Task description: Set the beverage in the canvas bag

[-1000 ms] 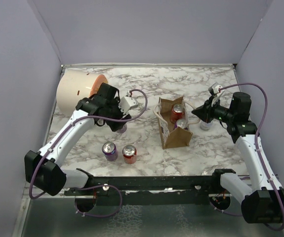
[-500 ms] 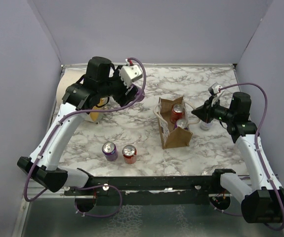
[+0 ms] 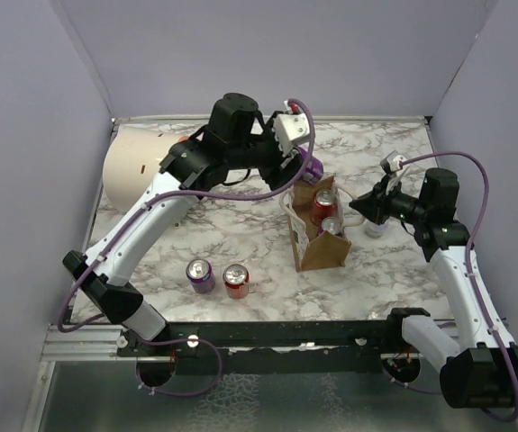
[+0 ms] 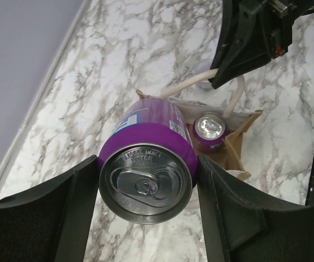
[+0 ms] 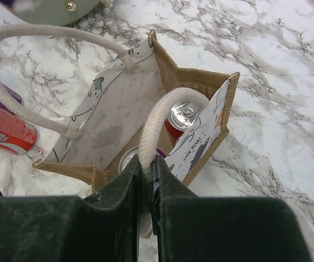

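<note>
Purple can (image 4: 146, 174) is clamped by left jaws, canvas bag (image 3: 320, 252) handle (image 5: 155, 117) by right jaws. It should be lowered upright at stowed cans' (image 3: 323, 206) 9 o'clock.

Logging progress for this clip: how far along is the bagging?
Done: two cans sit in the canvas bag. In hand: left gripper holds a purple can by the bag, not yet inside; right gripper pinches a white handle. Left: drop it in; loose cans stand on the table.

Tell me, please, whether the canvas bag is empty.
Not empty: the canvas bag holds two upright cans, a red can and a second can.
</note>
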You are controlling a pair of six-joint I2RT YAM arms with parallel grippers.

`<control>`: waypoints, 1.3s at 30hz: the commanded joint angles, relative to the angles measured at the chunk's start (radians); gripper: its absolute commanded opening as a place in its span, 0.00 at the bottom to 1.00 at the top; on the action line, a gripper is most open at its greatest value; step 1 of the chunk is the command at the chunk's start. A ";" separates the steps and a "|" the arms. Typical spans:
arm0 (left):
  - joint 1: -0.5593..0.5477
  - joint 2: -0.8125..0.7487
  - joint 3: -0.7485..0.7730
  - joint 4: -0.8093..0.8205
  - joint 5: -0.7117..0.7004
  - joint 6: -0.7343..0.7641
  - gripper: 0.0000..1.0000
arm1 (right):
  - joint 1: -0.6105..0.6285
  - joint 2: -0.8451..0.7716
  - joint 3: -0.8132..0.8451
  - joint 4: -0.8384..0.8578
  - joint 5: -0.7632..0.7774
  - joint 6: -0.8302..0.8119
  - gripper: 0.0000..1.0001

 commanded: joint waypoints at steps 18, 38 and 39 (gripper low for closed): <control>-0.081 0.306 0.092 0.041 0.025 -0.078 0.00 | -0.005 -0.092 -0.054 0.041 0.128 0.018 0.01; -0.093 0.387 0.129 -0.125 -0.108 -0.056 0.00 | -0.005 -0.068 -0.040 0.050 0.158 0.026 0.01; -0.093 0.396 0.137 -0.133 -0.115 -0.057 0.00 | -0.005 -0.069 -0.043 0.050 0.158 0.026 0.01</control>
